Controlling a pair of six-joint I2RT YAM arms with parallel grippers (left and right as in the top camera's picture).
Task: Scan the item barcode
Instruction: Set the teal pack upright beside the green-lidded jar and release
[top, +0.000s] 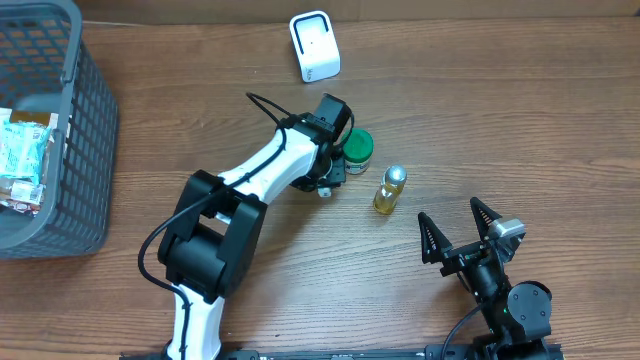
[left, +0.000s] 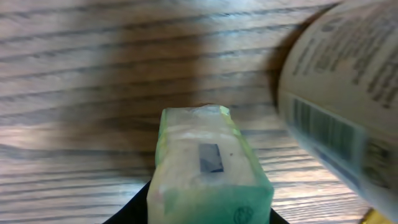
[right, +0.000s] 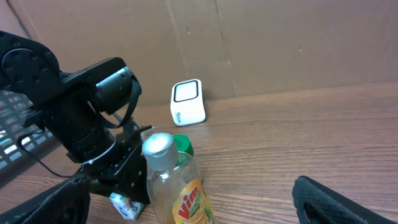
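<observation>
A small green and white carton (left: 210, 168) fills the space between my left gripper's black fingers (left: 138, 205), which lie against both of its sides. From the right wrist view the carton (right: 123, 206) sits low at the tabletop under my left gripper (top: 326, 183). The white scanner (top: 314, 45) stands at the back of the table, well apart from it. Just right of the carton is a round labelled container (left: 336, 106) with a barcode facing the left wrist camera. My right gripper (top: 450, 213) is open at the front right, holding nothing.
A green-lidded jar (top: 358, 148) sits beside my left gripper. A Vim bottle (top: 388, 190) stands just ahead of the right gripper's open fingers. A grey basket (top: 70, 140) with packets inside occupies the left edge. A cardboard wall (right: 261, 43) closes the back.
</observation>
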